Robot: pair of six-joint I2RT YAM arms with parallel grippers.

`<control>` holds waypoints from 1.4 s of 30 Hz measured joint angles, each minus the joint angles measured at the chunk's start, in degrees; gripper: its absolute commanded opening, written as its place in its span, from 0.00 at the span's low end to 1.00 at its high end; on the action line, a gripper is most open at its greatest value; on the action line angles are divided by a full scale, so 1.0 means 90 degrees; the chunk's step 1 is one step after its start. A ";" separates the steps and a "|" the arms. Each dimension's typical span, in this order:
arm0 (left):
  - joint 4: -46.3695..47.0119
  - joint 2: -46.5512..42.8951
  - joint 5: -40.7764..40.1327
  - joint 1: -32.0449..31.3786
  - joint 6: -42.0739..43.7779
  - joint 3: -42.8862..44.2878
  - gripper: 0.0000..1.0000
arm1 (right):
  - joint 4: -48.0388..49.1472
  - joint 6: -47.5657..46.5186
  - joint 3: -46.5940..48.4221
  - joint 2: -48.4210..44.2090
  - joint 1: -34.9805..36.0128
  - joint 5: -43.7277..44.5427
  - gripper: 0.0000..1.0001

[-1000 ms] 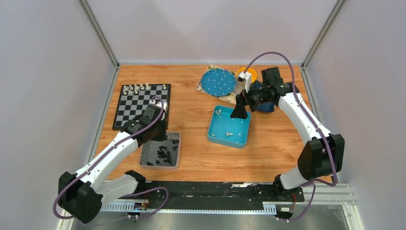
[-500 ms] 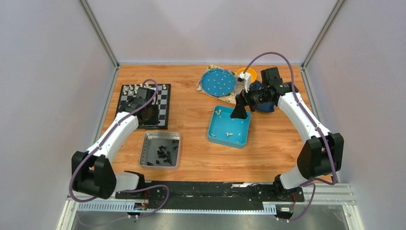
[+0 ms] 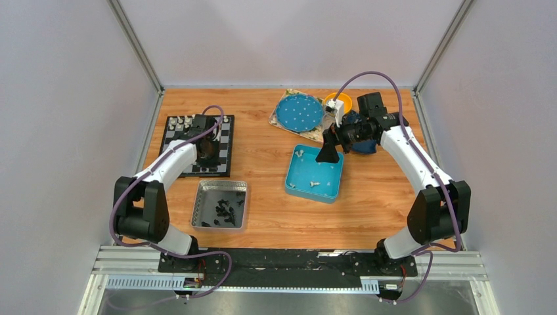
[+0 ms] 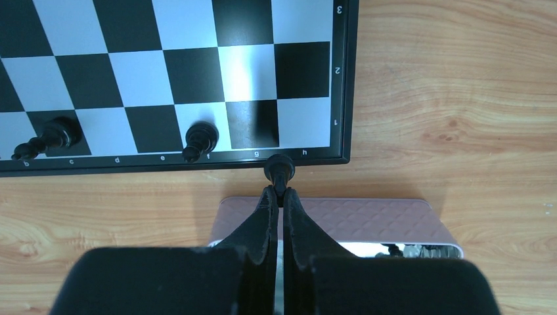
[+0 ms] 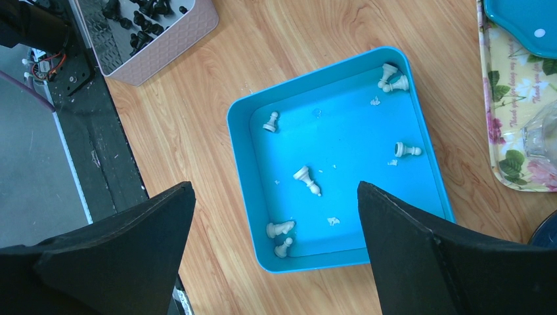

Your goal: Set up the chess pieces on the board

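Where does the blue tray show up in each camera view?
Top external: the blue tray lies right of centre on the table.
Left wrist: not in it.
Right wrist: the blue tray fills the middle, cream pieces inside.
Shared landmark: the metal tray of black pieces: lower left from above, bottom edge for the left wrist, top left for the right wrist.
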 measured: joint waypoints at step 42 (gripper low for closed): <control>0.0478 0.0406 -0.0058 0.0299 0.0287 -0.0187 0.32 | -0.0007 -0.0027 0.0000 0.0044 0.0000 0.0002 0.97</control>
